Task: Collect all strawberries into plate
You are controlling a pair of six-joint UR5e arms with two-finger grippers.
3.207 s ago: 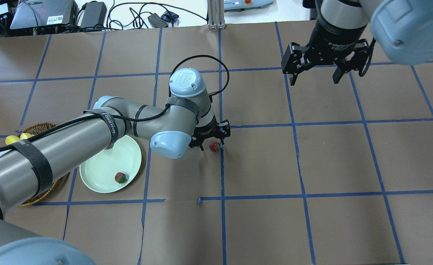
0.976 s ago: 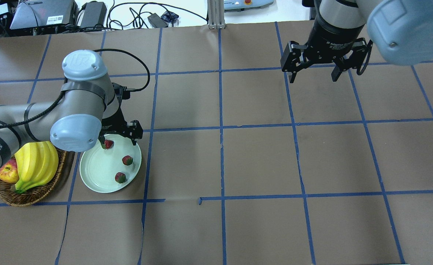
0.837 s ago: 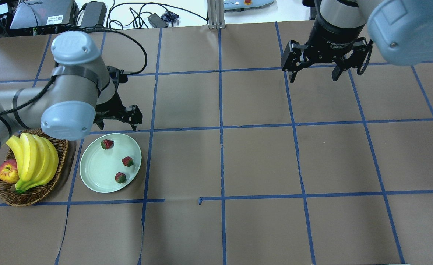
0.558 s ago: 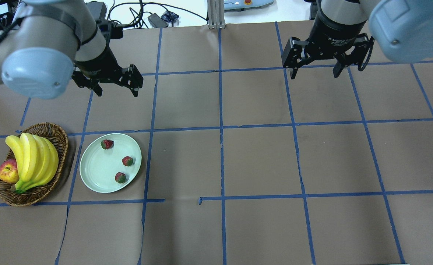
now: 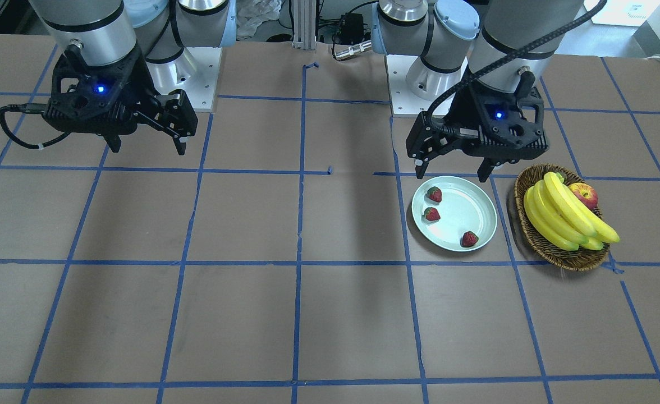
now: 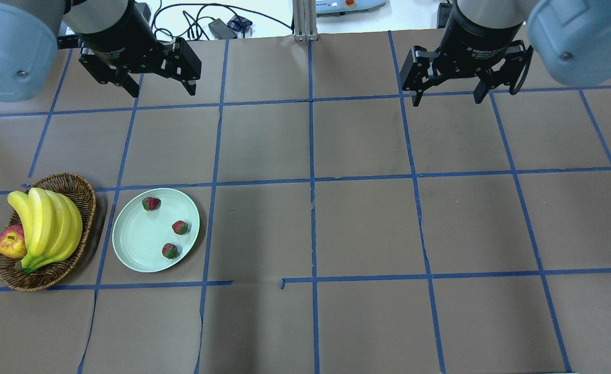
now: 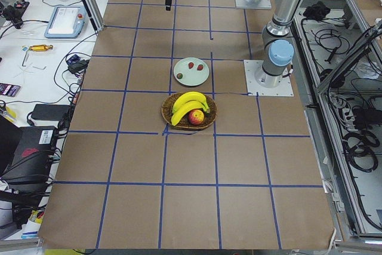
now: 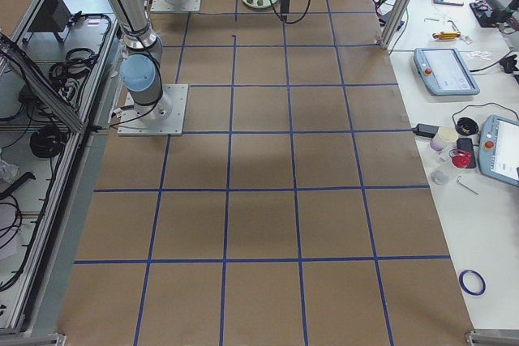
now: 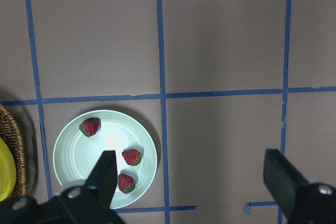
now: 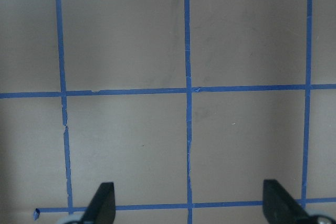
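Observation:
Three strawberries (image 6: 151,203) (image 6: 180,227) (image 6: 170,251) lie apart inside the pale green plate (image 6: 139,244). The front-facing view shows the same strawberries (image 5: 434,194) (image 5: 432,214) (image 5: 469,239) on the plate (image 5: 464,210). My left gripper (image 6: 162,92) hangs open and empty, high above the table and beyond the plate. Its wrist view looks down on the plate (image 9: 79,156) and all three strawberries. My right gripper (image 6: 447,101) is open and empty over bare paper at the far right.
A wicker basket (image 6: 84,197) with bananas (image 6: 51,223) and an apple (image 6: 10,243) sits just left of the plate. Brown paper with blue tape lines covers the table. Cables and devices lie beyond the far edge.
My left gripper went from a strawberry at the table's centre to the plate, where a third strawberry now lies, then rose and drew back, open. The right arm barely shifted.

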